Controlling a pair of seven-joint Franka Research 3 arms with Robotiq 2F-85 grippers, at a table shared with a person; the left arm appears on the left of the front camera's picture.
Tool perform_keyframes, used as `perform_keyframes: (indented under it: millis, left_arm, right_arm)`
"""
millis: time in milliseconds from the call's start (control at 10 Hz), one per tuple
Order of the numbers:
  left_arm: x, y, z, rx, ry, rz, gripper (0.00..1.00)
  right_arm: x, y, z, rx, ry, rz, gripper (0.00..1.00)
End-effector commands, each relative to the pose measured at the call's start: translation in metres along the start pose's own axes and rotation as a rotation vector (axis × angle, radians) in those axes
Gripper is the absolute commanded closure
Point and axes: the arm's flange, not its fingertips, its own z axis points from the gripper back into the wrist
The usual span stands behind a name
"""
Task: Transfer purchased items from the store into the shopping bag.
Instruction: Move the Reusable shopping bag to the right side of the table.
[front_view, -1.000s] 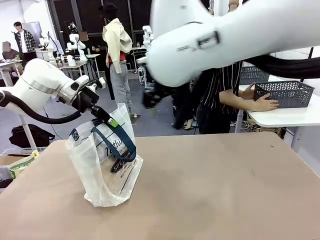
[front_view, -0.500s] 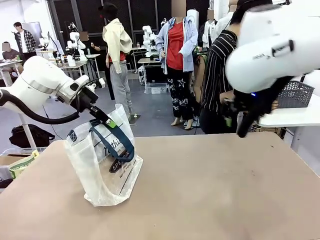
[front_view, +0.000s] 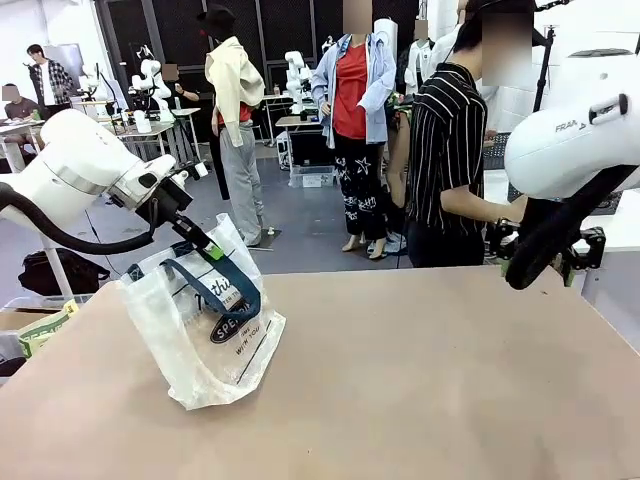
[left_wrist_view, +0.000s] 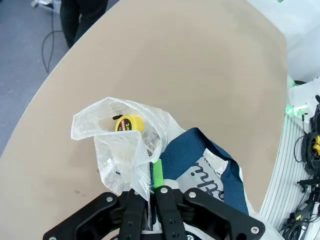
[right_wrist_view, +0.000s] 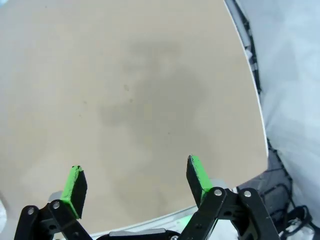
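The shopping bag (front_view: 200, 330), whitish crinkly plastic with navy handles (left_wrist_view: 200, 155), stands on the left of the table. My left gripper (front_view: 203, 250) is shut on the bag's upper rim and holds its mouth up. In the left wrist view the gripper (left_wrist_view: 152, 175) pinches the plastic edge. A rounder yellow item (left_wrist_view: 128, 123) lies inside the bag. My right arm (front_view: 570, 150) hangs at the far right. In the right wrist view its gripper (right_wrist_view: 136, 177) stands open and holds nothing above the table's corner. The store is hidden behind the right arm.
A person in a striped shirt (front_view: 450, 150) stands at the far right edge of the table, one hand (front_view: 512, 210) reaching toward the side table. The tan tabletop (front_view: 420, 380) stretches bare between the bag and the right arm.
My right arm has swung from the middle of the front view to the far right. The left gripper and the bag's rim have shifted slightly left and down.
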Motion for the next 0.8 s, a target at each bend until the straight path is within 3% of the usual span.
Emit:
perform_keyframes:
  millis: [0, 300, 700]
  left_arm:
    - [-0.007, -0.013, -0.008, 0.019, 0.055, -0.034, 1.00]
    - [-0.008, -0.025, 0.022, 0.081, 0.085, -0.062, 1.00]
    - [-0.026, -0.025, 0.096, 0.228, 0.118, 0.050, 1.00]
  right_arm:
    - [0.001, 0.005, -0.002, -0.025, 0.002, 0.027, 0.00]
    - [0.001, 0.005, -0.002, -0.025, 0.002, 0.027, 0.00]
    - [0.001, 0.005, -0.002, -0.025, 0.002, 0.027, 0.00]
